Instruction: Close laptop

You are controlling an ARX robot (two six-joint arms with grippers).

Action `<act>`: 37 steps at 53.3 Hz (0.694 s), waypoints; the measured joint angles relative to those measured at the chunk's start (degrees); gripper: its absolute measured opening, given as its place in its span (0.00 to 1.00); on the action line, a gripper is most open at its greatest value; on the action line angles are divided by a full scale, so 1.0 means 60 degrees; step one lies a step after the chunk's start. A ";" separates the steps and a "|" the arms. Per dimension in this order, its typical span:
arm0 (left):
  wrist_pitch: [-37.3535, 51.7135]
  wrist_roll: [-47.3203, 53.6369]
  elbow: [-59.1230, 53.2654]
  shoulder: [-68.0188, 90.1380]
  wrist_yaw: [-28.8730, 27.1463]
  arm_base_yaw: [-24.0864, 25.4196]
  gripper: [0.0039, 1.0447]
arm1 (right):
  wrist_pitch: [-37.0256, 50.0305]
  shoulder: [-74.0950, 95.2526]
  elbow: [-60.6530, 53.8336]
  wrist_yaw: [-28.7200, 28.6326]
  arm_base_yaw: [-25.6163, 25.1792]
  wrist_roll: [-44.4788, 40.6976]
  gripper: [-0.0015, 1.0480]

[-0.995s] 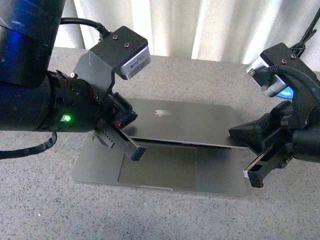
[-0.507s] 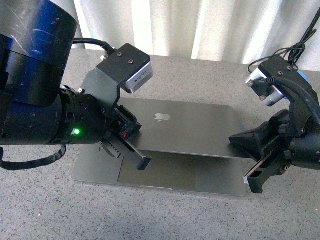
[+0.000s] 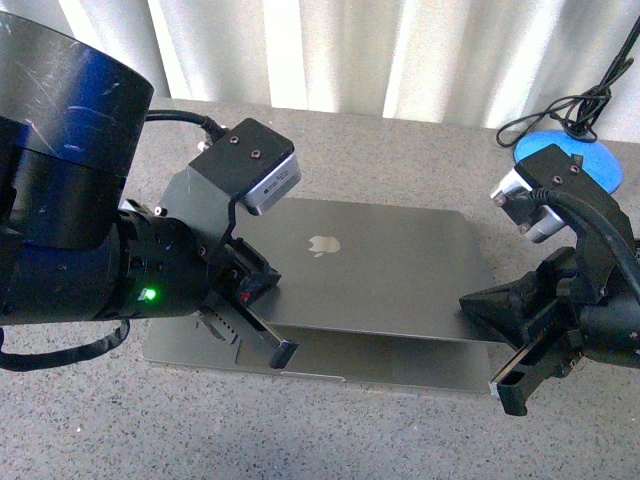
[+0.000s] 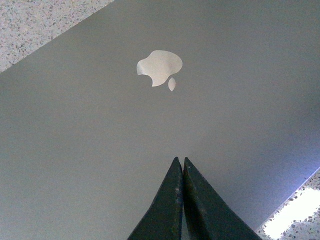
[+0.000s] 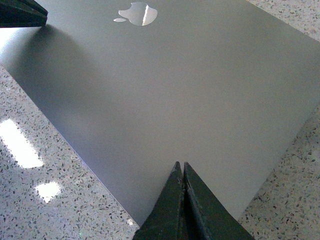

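The left hand (image 3: 283, 352) had its 2 fingers pressed together, empty, slanting down over the near edge of the laptop (image 3: 390, 260). The right hand (image 3: 508, 385), likewise closed and empty, sat by its near right corner. The laptop lay between them on the worktop (image 3: 400, 430), lid almost down, long axis running hand to hand, hinge farthest from both.

Front camera looks down over the whole laptop (image 3: 385, 265); both wrist cameras sit close above its lid (image 5: 200, 100), sharing the logo (image 4: 160, 67).

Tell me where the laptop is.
In the front view the laptop lies on the table, lid almost shut, between the left gripper and right gripper.
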 joint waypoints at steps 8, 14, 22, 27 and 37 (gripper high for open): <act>0.0062 -0.0066 -0.0022 0.0135 0.0029 0.0029 0.03 | 0.0040 0.0168 0.0000 -0.0004 -0.0076 -0.0004 0.01; 0.0102 -0.0084 -0.0022 0.0215 0.0036 0.0044 0.03 | 0.0047 0.0226 0.0000 -0.0007 -0.0084 0.0000 0.01; 0.0124 -0.0113 0.0025 0.0390 0.0109 0.0051 0.03 | 0.0073 0.0288 0.0004 -0.0051 -0.0087 -0.0004 0.01; 0.0168 -0.0149 0.0095 0.0514 0.0138 0.0062 0.03 | 0.0113 0.0477 0.0015 -0.0076 -0.0087 -0.0004 0.01; 0.0277 -0.0211 0.0138 0.0714 0.0204 0.0124 0.03 | 0.0146 0.0739 0.0109 -0.0109 -0.0087 0.0015 0.01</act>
